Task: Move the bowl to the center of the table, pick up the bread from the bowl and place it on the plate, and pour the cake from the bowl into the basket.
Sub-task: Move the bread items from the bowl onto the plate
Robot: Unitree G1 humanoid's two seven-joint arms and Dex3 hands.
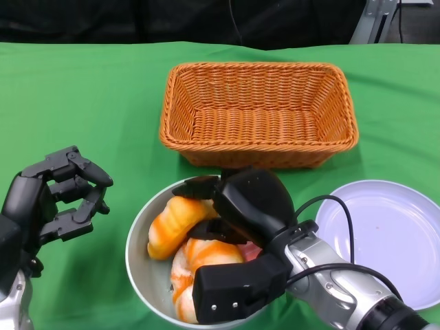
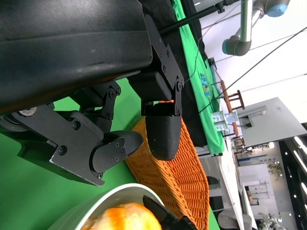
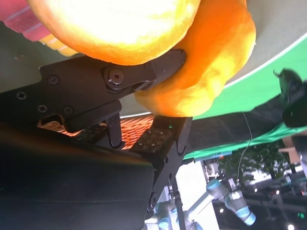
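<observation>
A pale grey bowl (image 1: 137, 234) sits at the near middle of the green table, holding two orange glazed breads and a pink cake (image 1: 251, 251) mostly hidden under my right hand (image 1: 240, 206). That hand reaches into the bowl, and its fingers and thumb pinch the end of the upper bread (image 1: 172, 227). The right wrist view shows this bread (image 3: 206, 72) wedged between black fingers (image 3: 144, 72), with the second bread (image 3: 120, 24) pressed beside it. My left hand (image 1: 58, 196) hovers left of the bowl, fingers bent but apart, holding nothing.
An empty wicker basket (image 1: 258, 113) stands just behind the bowl. An empty white plate (image 1: 392, 234) lies to the bowl's right, partly behind my right forearm. The left wrist view shows the basket (image 2: 177, 172) and bowl rim (image 2: 96, 201) beyond its fingers.
</observation>
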